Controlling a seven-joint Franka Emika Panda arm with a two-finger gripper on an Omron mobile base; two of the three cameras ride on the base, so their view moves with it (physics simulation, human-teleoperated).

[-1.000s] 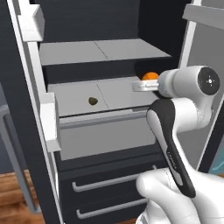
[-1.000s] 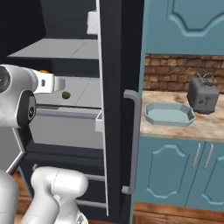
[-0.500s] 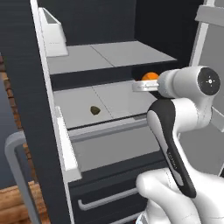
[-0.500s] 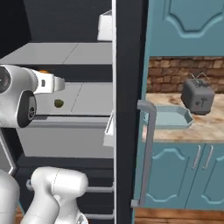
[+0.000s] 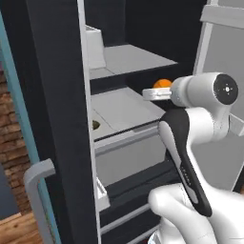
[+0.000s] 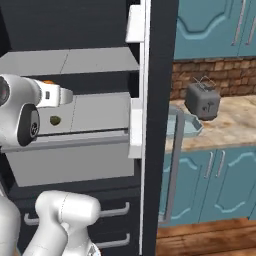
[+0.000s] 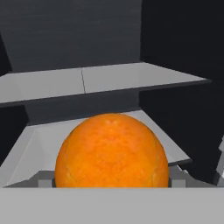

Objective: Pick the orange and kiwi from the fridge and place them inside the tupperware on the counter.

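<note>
The orange (image 7: pixel 111 151) looms large in the hand view, sitting between the fingertips of my gripper (image 7: pixel 111 183), which is shut on it. From the left base view the orange (image 5: pixel 162 83) peeks out behind the white hand of the gripper (image 5: pixel 157 90), above the middle shelf of the fridge (image 5: pixel 124 107). The kiwi (image 6: pixel 55 120) lies on that shelf, left of the hand; its edge (image 5: pixel 95 125) shows past the door. The tupperware (image 6: pixel 189 127) rests on the counter (image 6: pixel 235 122), partly hidden by the fridge door.
The open fridge doors (image 5: pixel 57 119) (image 6: pixel 156 125) stand edge-on close to the arm on both sides, each with a grey handle (image 6: pixel 172 165). A dark toaster (image 6: pixel 202 100) stands on the counter behind the tupperware. Drawers (image 6: pixel 65 160) sit below the shelf.
Both base views have shifted, so the base has moved and the doors now loom closer. The orange has stayed at the gripper throughout while the shelf and kiwi slid in the picture.
</note>
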